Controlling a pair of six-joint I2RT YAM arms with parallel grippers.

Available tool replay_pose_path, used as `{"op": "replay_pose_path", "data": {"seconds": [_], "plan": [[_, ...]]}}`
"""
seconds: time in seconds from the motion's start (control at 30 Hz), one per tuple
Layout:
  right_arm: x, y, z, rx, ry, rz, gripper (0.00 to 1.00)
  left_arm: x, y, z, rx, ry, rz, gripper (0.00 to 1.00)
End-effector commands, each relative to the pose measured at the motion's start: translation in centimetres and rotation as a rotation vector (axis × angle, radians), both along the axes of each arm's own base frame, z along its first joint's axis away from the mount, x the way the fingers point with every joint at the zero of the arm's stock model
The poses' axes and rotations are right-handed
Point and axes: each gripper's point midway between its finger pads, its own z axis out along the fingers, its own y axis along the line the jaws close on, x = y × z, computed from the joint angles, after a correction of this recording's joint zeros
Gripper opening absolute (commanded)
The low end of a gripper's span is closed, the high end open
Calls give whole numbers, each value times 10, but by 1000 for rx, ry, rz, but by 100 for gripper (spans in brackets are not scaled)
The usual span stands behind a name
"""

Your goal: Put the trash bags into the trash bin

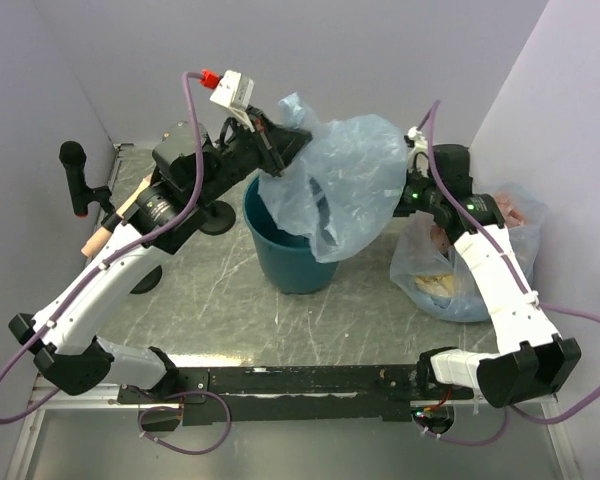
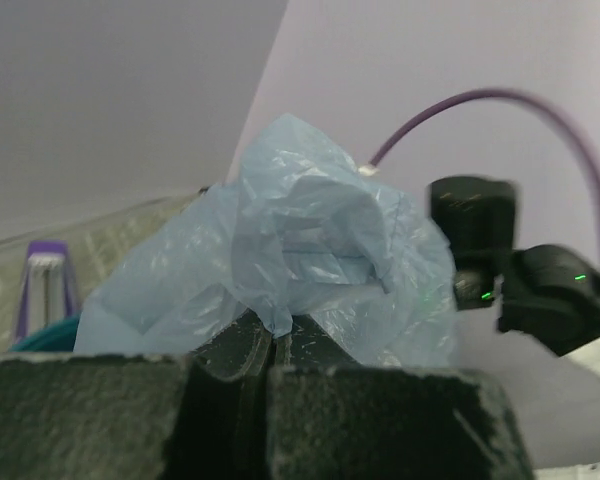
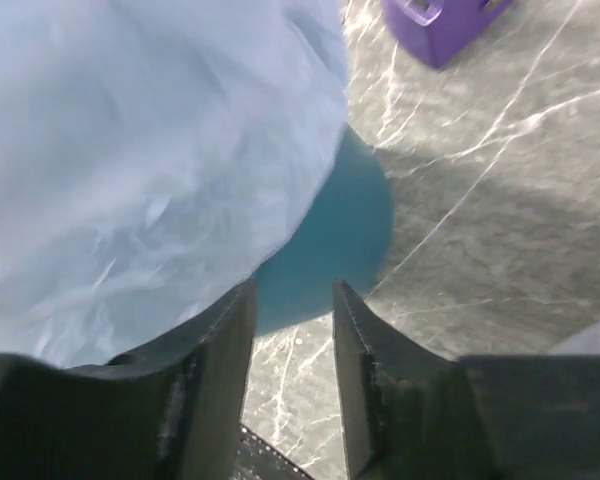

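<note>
The pale-blue trash bag (image 1: pixel 348 178) hangs billowed above the teal trash bin (image 1: pixel 293 262), its lower edge draped over the bin's rim. My left gripper (image 1: pixel 280 150) is shut on the bag's top left corner. In the left wrist view the bag (image 2: pixel 305 225) is pinched between the closed jaws of that gripper (image 2: pixel 270 345). My right gripper (image 1: pixel 408 192) is open at the bag's right side. In the right wrist view this gripper (image 3: pixel 290 292) holds nothing; the bag (image 3: pixel 130 150) lies against its left finger and the bin (image 3: pixel 332 232) is below.
A clear bag stuffed with yellow and pink items (image 1: pixel 477 272) lies at the right under my right arm. A purple object (image 3: pixel 442 22) stands on the table beyond the bin. A black post (image 1: pixel 75 175) stands at far left. Walls close in on three sides.
</note>
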Motion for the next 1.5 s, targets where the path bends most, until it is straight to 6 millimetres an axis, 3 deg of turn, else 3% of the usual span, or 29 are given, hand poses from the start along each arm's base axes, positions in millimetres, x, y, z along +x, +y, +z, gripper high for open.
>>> {"op": "replay_pose_path", "data": {"seconds": [0.0,0.1,0.3,0.43,0.53,0.67,0.83,1.0,1.1,1.23,1.3,1.47], "plan": [[-8,-8,20,21,-73,16,47,-13,34,3,0,5,29,1],[-6,-7,22,27,-89,25,53,-13,41,-10,47,19,25,1],[1,-18,47,-14,-221,33,61,-4,67,13,75,-47,108,1],[3,-27,80,-9,-369,33,61,9,81,-1,188,-85,176,1],[6,-22,117,7,-556,69,62,13,89,-16,234,-83,190,1],[25,-14,131,53,-577,77,61,6,85,-19,243,-91,140,1],[66,1,118,62,-535,68,59,5,87,-11,247,-113,129,1],[79,23,111,82,-508,122,58,0,86,-13,263,-122,94,1],[67,48,106,65,-509,208,57,-1,88,-9,259,-132,102,1],[36,82,86,30,-487,329,55,4,91,-2,259,-161,131,1],[27,90,67,18,-444,350,55,6,89,-3,257,-165,130,1],[18,91,5,-84,-337,371,56,11,78,-29,255,-160,88,1]]}}
